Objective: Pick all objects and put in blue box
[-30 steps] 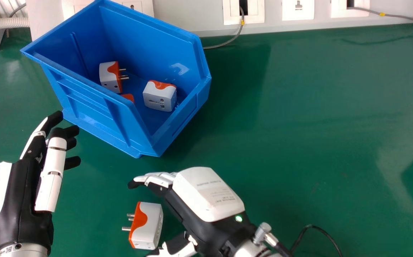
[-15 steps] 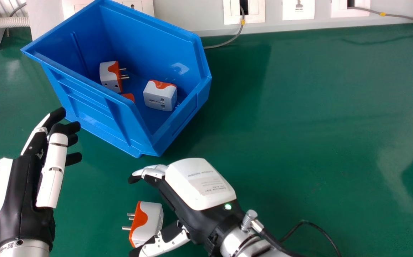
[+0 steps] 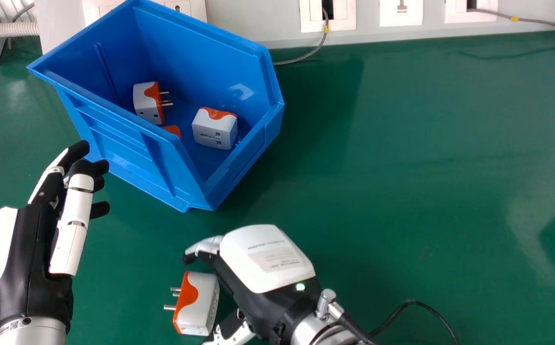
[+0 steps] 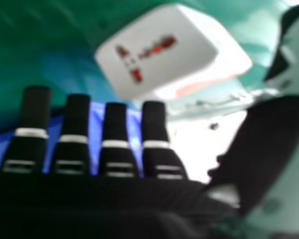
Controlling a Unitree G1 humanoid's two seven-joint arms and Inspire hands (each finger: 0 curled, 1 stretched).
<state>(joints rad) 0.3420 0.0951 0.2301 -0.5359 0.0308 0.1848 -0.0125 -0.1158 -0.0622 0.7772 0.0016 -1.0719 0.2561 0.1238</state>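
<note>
My right hand (image 3: 263,261) is at the bottom centre of the head view, open, its fingers beyond a white and orange plug adapter (image 3: 201,303) and its thumb on the near side. That adapter lies on the green table, prongs facing left. In the right hand view the adapter (image 4: 157,52) sits off the fingertips of my open right hand (image 4: 114,142). The blue box (image 3: 129,139) stands at the upper left, holding a white and orange adapter (image 3: 147,103), another adapter (image 3: 215,129) and a partly hidden orange piece (image 3: 173,130). My left hand (image 3: 33,254) is open at the left, below the box.
Behind the green table (image 3: 402,167) runs a pale wall panel with sockets (image 3: 400,13). A grey cable (image 3: 301,58) hangs down behind the box. A black cable (image 3: 414,303) trails beside my right wrist.
My right hand has moved down a little overall, its fingertips now closer to the loose adapter. My left hand has moved slightly up. The adapter stays put.
</note>
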